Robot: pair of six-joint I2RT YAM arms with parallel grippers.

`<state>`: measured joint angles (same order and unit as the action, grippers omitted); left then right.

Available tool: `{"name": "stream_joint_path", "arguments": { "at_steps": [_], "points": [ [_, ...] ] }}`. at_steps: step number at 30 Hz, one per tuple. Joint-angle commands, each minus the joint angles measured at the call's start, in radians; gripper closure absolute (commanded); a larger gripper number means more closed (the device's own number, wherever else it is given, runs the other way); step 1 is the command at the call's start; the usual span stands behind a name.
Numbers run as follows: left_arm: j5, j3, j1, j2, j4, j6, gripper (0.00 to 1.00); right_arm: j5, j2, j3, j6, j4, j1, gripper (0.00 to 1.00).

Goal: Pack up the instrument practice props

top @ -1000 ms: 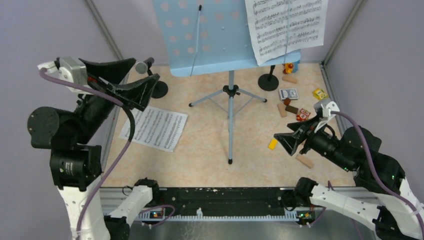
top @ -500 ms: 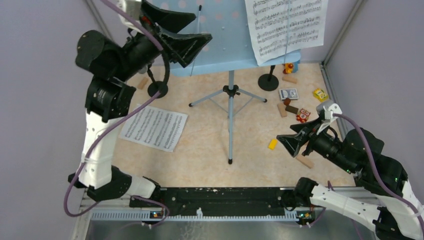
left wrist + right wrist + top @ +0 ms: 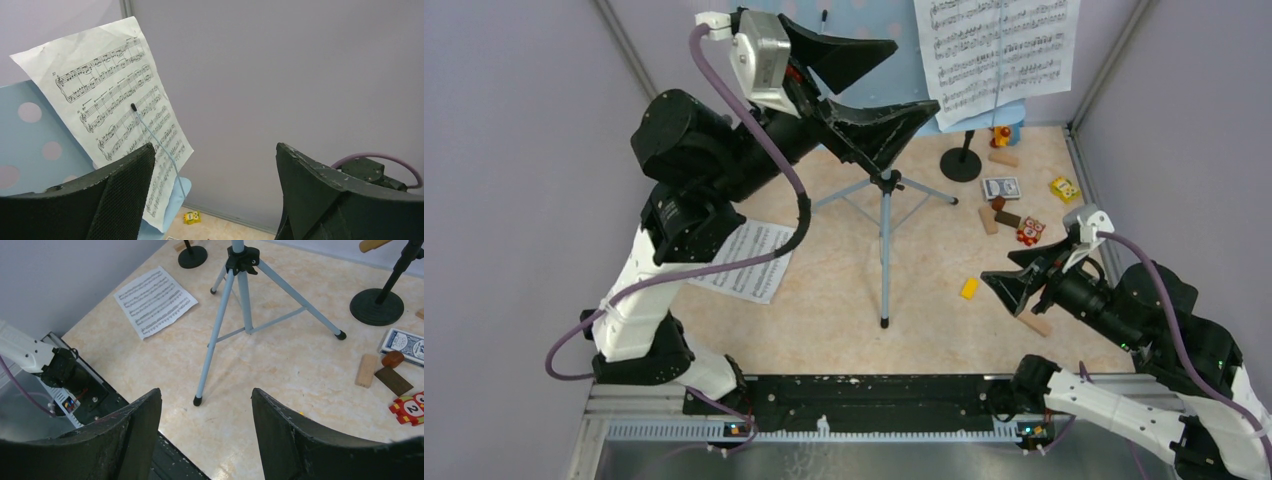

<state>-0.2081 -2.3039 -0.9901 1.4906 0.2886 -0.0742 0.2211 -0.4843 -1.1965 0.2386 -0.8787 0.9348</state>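
**Left gripper.** The left gripper (image 3: 912, 78) is raised high, with its jaws spread wide and nothing between them. In the wrist view its fingers (image 3: 115, 195) frame the bare right side wall. It is level with the light blue music desk (image 3: 894, 20) and touches neither the desk nor the paper.

**On the desk.** One white music sheet (image 3: 994, 55) stands upright on the right half of the desk. A thin wire arm (image 3: 150, 132) crosses its face. Whether the wire presses on the paper cannot be determined.

**Right gripper.** The right gripper (image 3: 999, 280) hangs low over the right side of the floor. Its jaws are parted and empty. It points toward the grey tripod legs (image 3: 220, 325), which stand spread on the floor.

**Floor.**
- A second music sheet (image 3: 155, 301) lies flat, left of the tripod.
- A black mic holder (image 3: 961, 163) with a round base stands behind and right of the tripod.
- A second mic holder (image 3: 192, 256) stands at the far left.
- A card box (image 3: 1001, 187), wooden blocks (image 3: 1034, 322) and small toys (image 3: 1029, 230) lie scattered on the right, near the right gripper.
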Motion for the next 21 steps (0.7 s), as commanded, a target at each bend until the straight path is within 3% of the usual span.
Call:
{"name": "stream_joint_path", "arguments": {
  "at_steps": [1, 6, 10, 17, 21],
  "points": [
    [0.329, 0.01, -0.109, 0.034, -0.046, 0.134, 0.06, 0.011, 0.009, 0.015, 0.005, 0.026, -0.006, 0.34],
    [0.501, 0.107, -0.122, 0.033, -0.145, 0.084, 0.05, 0.005, 0.014, 0.022, 0.014, 0.026, -0.005, 0.34],
    [0.587, 0.055, -0.123, 0.085, -0.133, 0.063, 0.05, 0.001, 0.026, 0.033, 0.027, 0.025, -0.005, 0.34],
    [0.596, -0.042, -0.11, 0.16, -0.029, -0.024, 0.07, 0.007, 0.042, 0.03, 0.057, 0.016, -0.005, 0.34],
    [0.5, -0.045, 0.001, 0.169, 0.044, -0.158, 0.1, 0.012, 0.062, 0.033, 0.069, 0.01, -0.005, 0.34]
  ]
}}
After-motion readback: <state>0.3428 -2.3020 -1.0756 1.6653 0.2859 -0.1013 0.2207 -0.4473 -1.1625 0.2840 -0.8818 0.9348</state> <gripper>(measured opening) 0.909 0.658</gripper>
